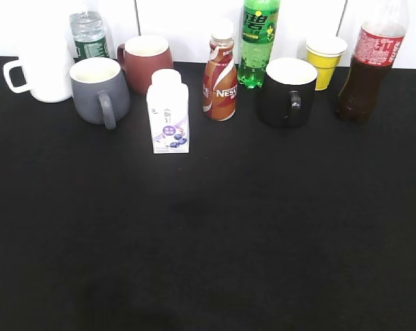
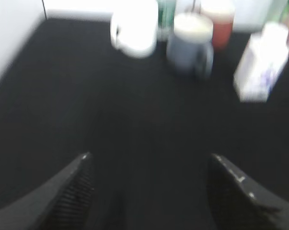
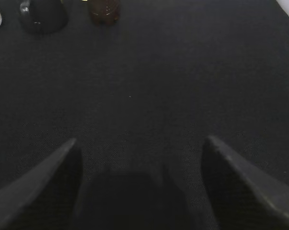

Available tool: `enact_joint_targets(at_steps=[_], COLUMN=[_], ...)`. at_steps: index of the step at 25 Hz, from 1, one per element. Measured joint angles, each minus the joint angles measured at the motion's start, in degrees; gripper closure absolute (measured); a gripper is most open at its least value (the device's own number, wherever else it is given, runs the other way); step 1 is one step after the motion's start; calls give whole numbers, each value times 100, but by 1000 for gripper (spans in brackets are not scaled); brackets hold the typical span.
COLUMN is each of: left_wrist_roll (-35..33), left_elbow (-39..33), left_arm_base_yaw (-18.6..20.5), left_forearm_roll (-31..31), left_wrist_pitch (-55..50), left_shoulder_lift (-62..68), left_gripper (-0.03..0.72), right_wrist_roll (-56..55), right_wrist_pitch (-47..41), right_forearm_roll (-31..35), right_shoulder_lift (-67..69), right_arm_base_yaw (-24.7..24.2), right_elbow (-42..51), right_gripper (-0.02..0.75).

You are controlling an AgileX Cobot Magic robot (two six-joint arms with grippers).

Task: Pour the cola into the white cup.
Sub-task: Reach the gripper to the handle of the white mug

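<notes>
The right gripper hangs over the black desk with its jaws spread wide and nothing between them. Far ahead stand a black mug and the cola bottle's dark base, side by side.

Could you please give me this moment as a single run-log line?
phase: pre-grasp | left gripper: open, empty | right gripper: open, empty | cola bottle: upright, far right | white cup: far left, untouched
</notes>
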State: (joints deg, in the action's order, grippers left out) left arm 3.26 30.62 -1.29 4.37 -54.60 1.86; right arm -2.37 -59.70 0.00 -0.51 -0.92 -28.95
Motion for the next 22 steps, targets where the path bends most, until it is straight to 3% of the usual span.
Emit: enact_joint_targets(at_steps=[2, 6, 16, 19, 22], left_wrist_roll=[0, 0, -4, -4, -4], left_elbow=[0, -284, -466, -195, 596], left_arm_base_yaw=[0, 0, 0, 0, 12], left_forearm_roll=[-127, -1096, -758, -12, 45], left_wrist_pitch=[1317, 4023, 9832, 10749, 10994], left_shoulder_lift=[389, 2138, 7940, 9313, 10339], left_gripper=[135, 136, 136, 155, 174], right_wrist_roll=[0, 0, 0, 0, 0], right_wrist_pitch=[0, 0, 0, 0, 0], right_forearm_roll=[0, 0, 30, 30, 0], right_shoulder_lift=[0, 0, 0, 0, 0], right_arm_base_yaw=[0, 0, 0, 0, 0], right_elbow=[0, 0, 0, 0, 0], right_gripper=[153, 153, 154, 153, 153])
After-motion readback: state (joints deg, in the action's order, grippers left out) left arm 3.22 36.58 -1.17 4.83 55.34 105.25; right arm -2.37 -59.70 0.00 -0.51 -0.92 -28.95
